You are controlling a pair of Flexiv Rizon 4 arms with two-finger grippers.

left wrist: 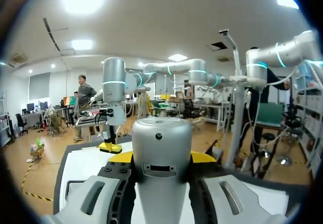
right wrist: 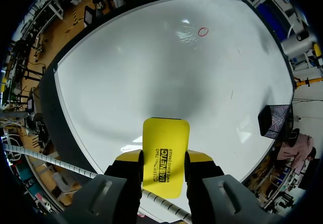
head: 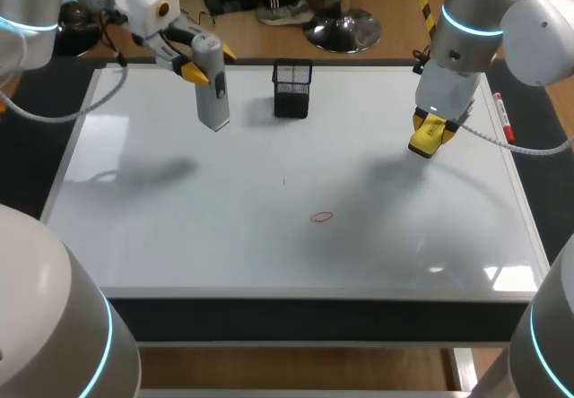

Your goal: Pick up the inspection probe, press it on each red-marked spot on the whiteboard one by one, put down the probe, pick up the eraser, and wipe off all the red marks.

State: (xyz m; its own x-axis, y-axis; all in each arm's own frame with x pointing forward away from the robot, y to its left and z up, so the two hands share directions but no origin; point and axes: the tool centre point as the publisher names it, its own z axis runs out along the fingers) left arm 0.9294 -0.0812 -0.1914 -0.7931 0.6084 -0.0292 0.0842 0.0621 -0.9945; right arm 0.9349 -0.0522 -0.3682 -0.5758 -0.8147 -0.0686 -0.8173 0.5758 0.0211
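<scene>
A single red mark (head: 322,217), a small oval outline, is seen on the whiteboard (head: 179,237) slightly right of its middle and toward its near edge; in the right wrist view the same mark (right wrist: 203,31) is found well ahead of the fingers, with a few faint specks between it and the far edge. Farther back, over the right part of the board and not far from its right edge, the right gripper (head: 429,138) is held pointing down, and the yellow eraser (right wrist: 165,143) is pinched between its two yellow-tipped fingers, one on each long side; the eraser is carried clear of the surface, a soft shadow being cast on the board beside it. A red-capped marker (head: 504,118) is laid along the right edge, just beyond that gripper. At the middle of the far edge a black mesh pen holder (head: 292,88) is stood upright. Near the far left corner, to the left of the holder, the left gripper (head: 204,64) is closed on the upper end of the grey inspection probe (head: 212,89), which is held upright above the board with its lower end off the surface
</scene>
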